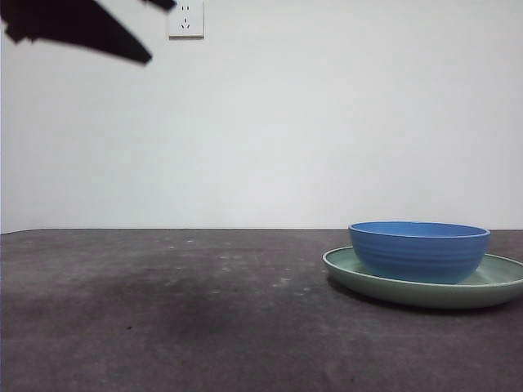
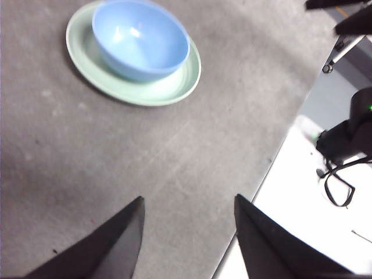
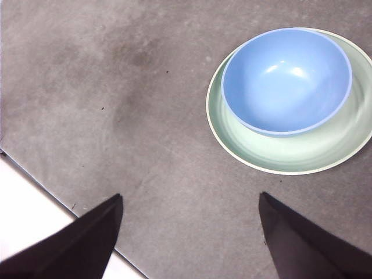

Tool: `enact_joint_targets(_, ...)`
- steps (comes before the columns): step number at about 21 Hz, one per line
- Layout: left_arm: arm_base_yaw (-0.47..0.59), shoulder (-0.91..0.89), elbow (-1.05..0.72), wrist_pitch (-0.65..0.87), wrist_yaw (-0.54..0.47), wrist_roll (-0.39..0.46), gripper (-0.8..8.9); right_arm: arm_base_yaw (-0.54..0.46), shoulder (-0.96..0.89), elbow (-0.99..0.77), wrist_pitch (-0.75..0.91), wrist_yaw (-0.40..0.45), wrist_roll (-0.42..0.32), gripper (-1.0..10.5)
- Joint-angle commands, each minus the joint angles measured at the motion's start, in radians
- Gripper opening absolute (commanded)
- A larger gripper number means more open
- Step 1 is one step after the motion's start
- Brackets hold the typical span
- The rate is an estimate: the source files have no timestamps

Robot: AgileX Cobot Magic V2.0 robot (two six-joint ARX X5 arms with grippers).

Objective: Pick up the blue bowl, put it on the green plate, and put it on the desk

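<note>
Above the counter:
Left gripper: raised, jaws apart, empty.
Right gripper: raised, jaws wide, empty.
Plate: on the counter's right side.
Bowl: upright in the plate, off-centre, empty.
Wall: outlet near a dark arm tip.

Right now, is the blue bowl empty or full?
Empty. The blue bowl shows only its bare inside as it sits upright on the green plate.
</note>
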Motion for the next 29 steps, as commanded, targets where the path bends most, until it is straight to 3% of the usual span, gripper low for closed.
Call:
enact_joint_targets(1, -0.007, 0.006, 0.001, 0.026, 0.018, 0.0, 2.5, 0.002, 0.006, 0.017, 0.0, -0.003, 0.011, 3.8)
enact_joint_targets(13, -0.007, 0.006, 0.001, 0.045, 0.017, 0.0, 2.5, 0.002, 0.008, 0.017, 0.002, 0.01, 0.04, 3.8)
enact_joint_targets(15, -0.007, 0.006, 0.001, 0.045, 0.017, 0.0, 2.5, 0.002, 0.008, 0.017, 0.006, 0.077, 0.071, 3.7)
enact_joint_targets(19, -0.007, 0.006, 0.001, 0.045, 0.017, 0.001, 2.5, -0.006, 0.015, 0.017, 0.04, 0.301, 0.152, 3.7)
enact_joint_targets(21, -0.007, 0.006, 0.001, 0.045, 0.017, 0.002, 2.5, -0.02, 0.033, 0.017, 0.059, 0.34, 0.17, 3.7)
enact_joint_targets(26, -0.007, 0.006, 0.001, 0.044, 0.017, 0.005, 2.5, -0.096, 0.13, 0.016, 0.122, 0.327, 0.171, 3.7)
enact_joint_targets(29, -0.007, 0.006, 0.001, 0.044, 0.017, 0.012, 2.5, -0.141, 0.216, 0.016, 0.174, 0.274, 0.169, 3.7)
